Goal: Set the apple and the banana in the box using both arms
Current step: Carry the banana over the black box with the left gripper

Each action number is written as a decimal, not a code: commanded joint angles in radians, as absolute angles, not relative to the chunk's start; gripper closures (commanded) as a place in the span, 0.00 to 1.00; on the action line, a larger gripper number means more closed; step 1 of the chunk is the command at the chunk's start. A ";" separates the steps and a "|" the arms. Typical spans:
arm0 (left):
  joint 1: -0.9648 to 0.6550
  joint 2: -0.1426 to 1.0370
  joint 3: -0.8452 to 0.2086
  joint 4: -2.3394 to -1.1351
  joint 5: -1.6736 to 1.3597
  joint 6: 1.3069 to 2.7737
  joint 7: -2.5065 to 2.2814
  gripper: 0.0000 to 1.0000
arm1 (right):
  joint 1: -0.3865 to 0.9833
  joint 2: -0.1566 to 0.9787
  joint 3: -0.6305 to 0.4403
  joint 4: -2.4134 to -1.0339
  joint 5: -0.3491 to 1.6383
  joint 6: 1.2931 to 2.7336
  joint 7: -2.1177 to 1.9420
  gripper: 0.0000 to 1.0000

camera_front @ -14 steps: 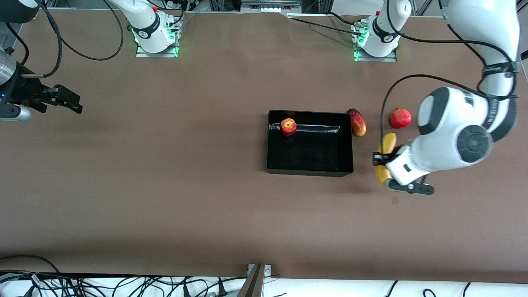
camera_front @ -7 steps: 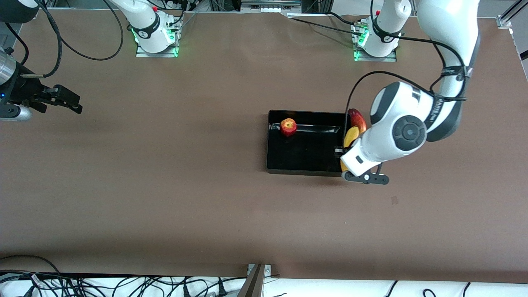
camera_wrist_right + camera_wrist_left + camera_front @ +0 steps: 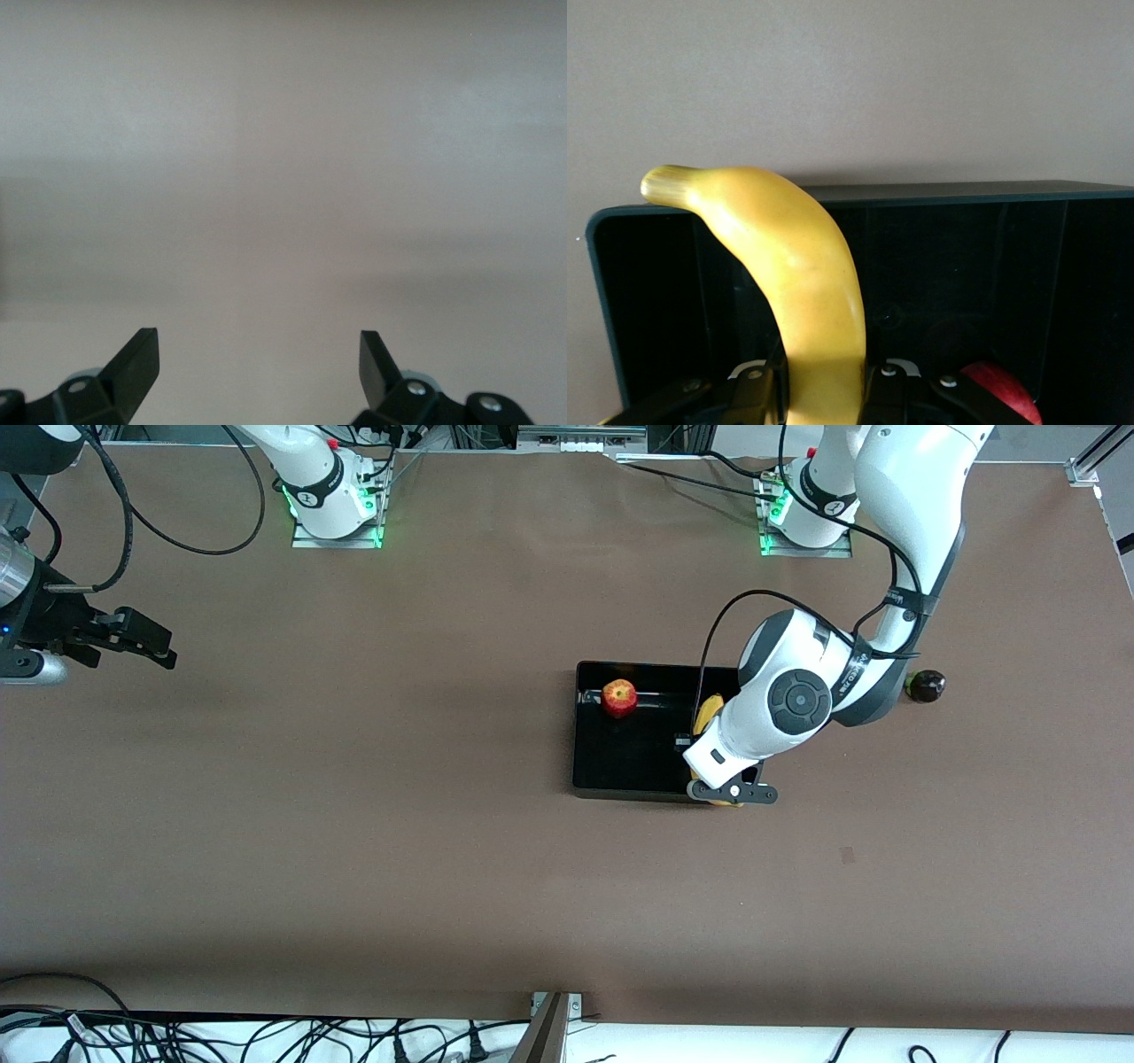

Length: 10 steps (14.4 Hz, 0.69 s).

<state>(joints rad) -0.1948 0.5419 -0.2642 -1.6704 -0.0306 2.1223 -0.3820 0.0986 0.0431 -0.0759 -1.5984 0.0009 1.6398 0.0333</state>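
Observation:
The black box (image 3: pixel 638 771) lies mid-table. The red apple (image 3: pixel 619 697) sits inside it, in the corner farthest from the front camera toward the right arm's end. My left gripper (image 3: pixel 702 746) is shut on the yellow banana (image 3: pixel 706 713) and holds it over the box's end nearest the left arm. In the left wrist view the fingers (image 3: pixel 757 394) clamp the banana (image 3: pixel 802 283) at its middle, above the box's floor and wall (image 3: pixel 966 266), with the apple (image 3: pixel 1001 394) at the edge. My right gripper (image 3: pixel 146 642) waits open and empty over bare table (image 3: pixel 259 354).
A dark round fruit (image 3: pixel 924 685) lies on the table in the left arm's shadow, toward that arm's end from the box. The left arm's elbow hangs over the table beside the box. Cables run along the table edge nearest the front camera.
My left arm has carried the banana from the table beside the box, at its own end, to above the box. The right arm has not moved.

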 commanded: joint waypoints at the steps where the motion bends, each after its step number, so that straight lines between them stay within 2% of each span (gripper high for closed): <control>1: -0.192 0.502 -0.281 -1.733 -0.032 2.129 -0.405 1.00 | 0.095 0.048 -0.074 -1.585 -0.012 1.638 0.035 0.00; 5: -0.190 0.448 -0.298 -1.792 -0.032 2.131 -0.417 1.00 | 0.095 0.048 -0.074 -1.585 -0.012 1.638 0.034 0.00; 10: -0.189 0.400 -0.302 -1.804 -0.034 2.115 -0.428 1.00 | 0.095 0.048 -0.074 -1.585 -0.012 1.638 0.034 0.00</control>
<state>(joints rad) -0.1947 0.4568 -0.2994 -1.7623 -0.0305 2.1209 -0.4106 0.0986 0.0432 -0.0759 -1.5982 0.0009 1.6398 0.0333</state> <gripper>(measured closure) 0.661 0.000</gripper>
